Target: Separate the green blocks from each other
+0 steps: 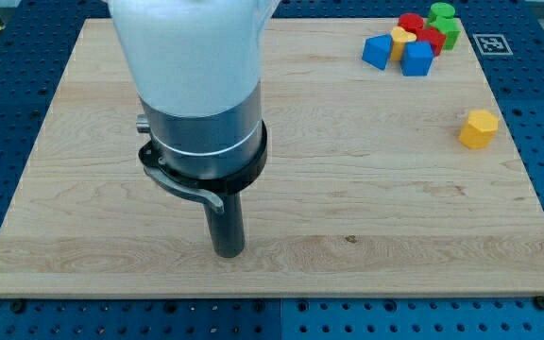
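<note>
Two green blocks sit touching at the view's top right: a round one (441, 12) at the board's top edge and another (450, 33) just below it. They belong to a tight cluster with two red blocks (411, 22) (430, 40), a small yellow block (401, 38) and two blue blocks (377, 51) (416, 59). My tip (229, 253) rests on the board at the lower middle-left, far from the cluster and touching no block.
A lone yellow hexagonal block (479, 128) lies near the board's right edge, below the cluster. The arm's wide body (196, 85) hides part of the wooden board (348, 189). A fiducial tag (491, 43) lies off the board's top right corner.
</note>
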Motion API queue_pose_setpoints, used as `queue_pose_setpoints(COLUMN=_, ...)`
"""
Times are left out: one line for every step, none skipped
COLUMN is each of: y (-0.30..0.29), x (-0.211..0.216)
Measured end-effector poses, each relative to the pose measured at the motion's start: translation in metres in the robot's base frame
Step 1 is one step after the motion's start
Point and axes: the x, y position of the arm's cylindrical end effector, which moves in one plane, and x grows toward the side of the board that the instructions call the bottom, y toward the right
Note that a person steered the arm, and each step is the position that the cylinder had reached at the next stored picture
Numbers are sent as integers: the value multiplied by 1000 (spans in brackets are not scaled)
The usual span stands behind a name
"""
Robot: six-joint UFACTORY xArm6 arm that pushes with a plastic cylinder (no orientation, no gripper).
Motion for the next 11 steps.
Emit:
queue_pose_setpoints(y=3, x=0)
queue_pose_setpoints(y=33, x=0)
queue_pose_setpoints(y=92, x=-3)
queue_pose_setpoints(y=150, x=-6)
queue_pose_setpoints(y=208, x=-10)
queue_pose_setpoints(y=277, x=-25)
queue_pose_setpoints(y=321, x=-44)
queue_pose_setpoints(y=321, x=-67)
queue_pose_setpoints(y=322, x=-91)
queue_pose_setpoints(y=359, x=-90)
queue_pose_setpoints(y=397, x=-109)
